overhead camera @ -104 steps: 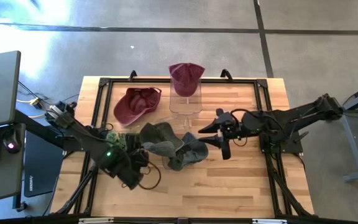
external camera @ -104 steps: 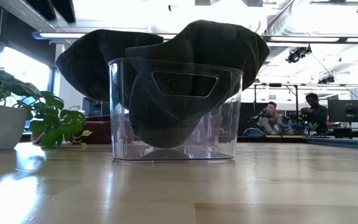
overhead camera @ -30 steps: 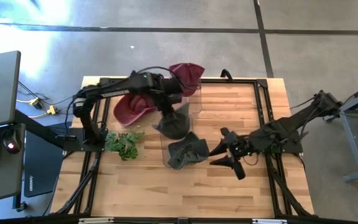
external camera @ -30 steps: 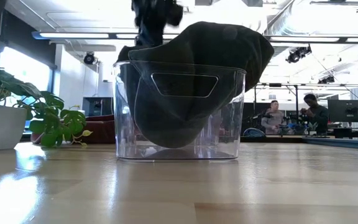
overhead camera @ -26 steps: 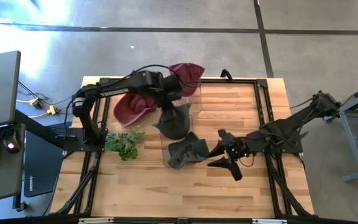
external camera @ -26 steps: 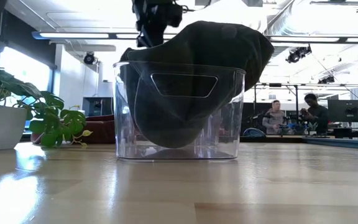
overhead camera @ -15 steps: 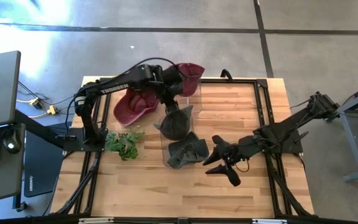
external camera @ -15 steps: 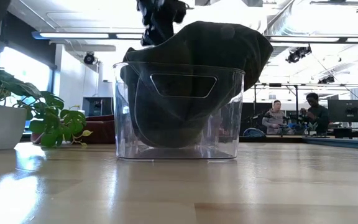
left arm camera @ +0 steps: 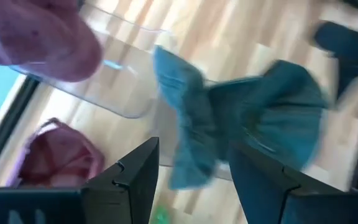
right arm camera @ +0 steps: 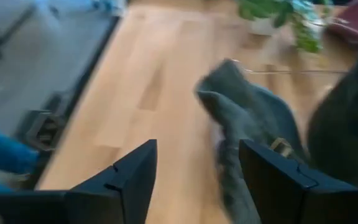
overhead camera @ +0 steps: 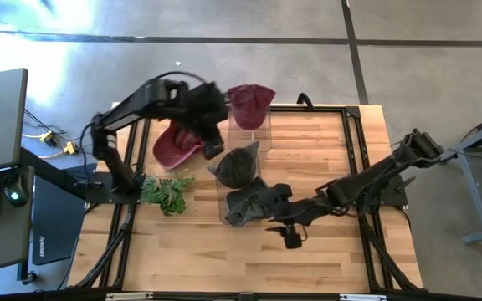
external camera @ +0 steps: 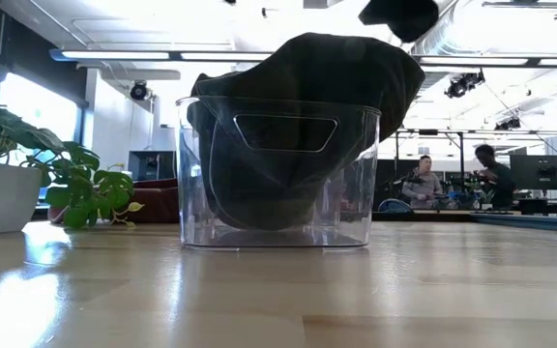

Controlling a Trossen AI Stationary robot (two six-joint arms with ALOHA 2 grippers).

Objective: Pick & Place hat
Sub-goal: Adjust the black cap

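Wooden table (overhead camera: 333, 138) fills the frame's middle; no readable lettering anywhere. At centre, a clear plastic bin (external camera: 277, 174) holds two dark grey caps (overhead camera: 237, 167). Left gripper (overhead camera: 213, 149), fingers apart and empty, hovers above them near a maroon cap (overhead camera: 179, 140). Right gripper (overhead camera: 281, 219), apparently spread, sits just right of the bin; its blurred wrist view hides detail.

Two dark grey hats (overhead camera: 243, 186), two maroon hats (overhead camera: 181, 141), clear plastic bins (overhead camera: 250, 138), green leafy plant (overhead camera: 165, 192), pale wood bench (overhead camera: 333, 150) with black frame.
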